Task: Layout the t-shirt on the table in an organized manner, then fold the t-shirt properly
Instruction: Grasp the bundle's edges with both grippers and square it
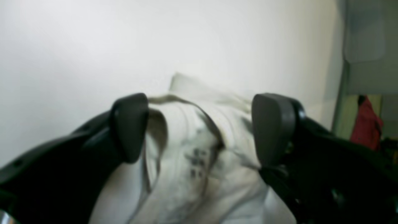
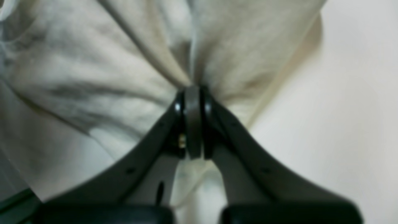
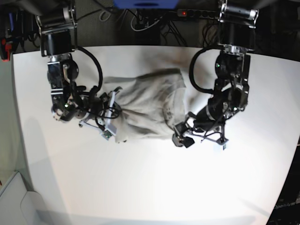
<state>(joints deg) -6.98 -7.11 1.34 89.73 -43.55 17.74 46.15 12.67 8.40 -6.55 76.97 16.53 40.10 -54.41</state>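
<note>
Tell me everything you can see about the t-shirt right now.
The t-shirt is pale grey-beige soft cloth, wrinkled and bunched rather than spread flat, lying near the middle of the white table. A small dark marking, too blurred to read, shows in the left wrist view. The right gripper is shut on a pinched fold at one edge; the left gripper stands open astride the opposite edge.

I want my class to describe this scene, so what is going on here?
A two-armed robot is handling a crumpled pale grey-beige cloth t-shirt on a matte white table. The right gripper is shut on a bunch of the fabric. The left gripper is open, its jaws either side of the shirt's edge. Nothing is folded yet.
</note>
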